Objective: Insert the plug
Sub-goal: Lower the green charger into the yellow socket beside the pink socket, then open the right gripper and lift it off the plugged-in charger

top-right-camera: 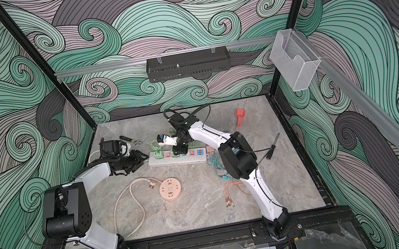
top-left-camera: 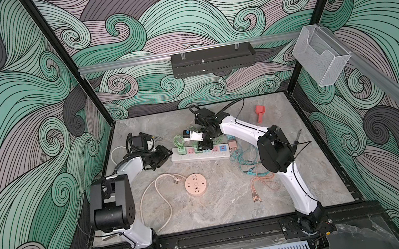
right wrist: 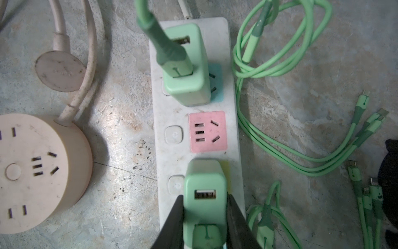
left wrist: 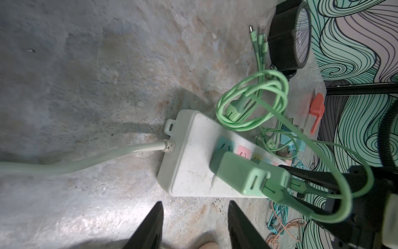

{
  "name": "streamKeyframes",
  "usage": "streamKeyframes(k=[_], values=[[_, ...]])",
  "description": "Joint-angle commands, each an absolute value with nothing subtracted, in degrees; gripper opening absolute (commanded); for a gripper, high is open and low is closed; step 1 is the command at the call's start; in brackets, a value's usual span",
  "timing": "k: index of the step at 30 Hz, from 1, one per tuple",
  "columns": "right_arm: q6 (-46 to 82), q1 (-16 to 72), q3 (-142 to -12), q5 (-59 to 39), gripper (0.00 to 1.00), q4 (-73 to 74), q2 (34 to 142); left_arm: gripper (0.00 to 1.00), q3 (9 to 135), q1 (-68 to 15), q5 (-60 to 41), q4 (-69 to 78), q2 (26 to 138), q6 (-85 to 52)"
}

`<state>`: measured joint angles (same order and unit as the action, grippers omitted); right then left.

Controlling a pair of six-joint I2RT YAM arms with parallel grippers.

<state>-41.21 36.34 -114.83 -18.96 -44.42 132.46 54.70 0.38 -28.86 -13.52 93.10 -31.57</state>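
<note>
On power strip (right wrist: 159, 120), right gripper (right wrist: 204, 197) tight on green plug (right wrist: 204, 181), second charger (right wrist: 185, 64) beyond pink socket (right wrist: 207, 131); left gripper (left wrist: 195, 203), jaws apart, nearby.

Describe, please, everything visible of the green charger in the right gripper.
The green charger is a rounded, matte plastic block with two USB ports on top: one empty, one holding a green cable. It stands upright on the white power strip, over the yellow socket, clamped between the jaws of the right gripper. Full seating cannot be told.
</note>
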Motion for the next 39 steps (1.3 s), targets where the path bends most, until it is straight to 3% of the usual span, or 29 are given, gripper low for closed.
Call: streamKeyframes(k=[1,11,17,31,39], values=[[-37.0,34.7,-115.1,-20.4,0.24,-49.8,131.4,0.53,55.6,1.3,-28.3,-16.2,90.4,-31.8],[-32.0,33.1,-112.4,-26.6,0.57,-46.9,124.4,0.57,55.4,2.2,-29.5,-17.4,87.2,-31.9],[-29.5,32.3,-105.6,-27.6,0.67,-44.9,118.4,0.59,55.3,2.6,-30.1,-18.3,85.5,-31.9],[-16.7,26.9,-74.5,-22.6,0.71,-29.4,95.9,0.73,55.8,3.7,-29.9,-23.4,77.8,-29.0],[-7.9,22.0,-68.9,-6.4,0.71,-23.4,92.9,0.74,56.5,3.8,-30.9,-26.8,74.4,-27.2]])
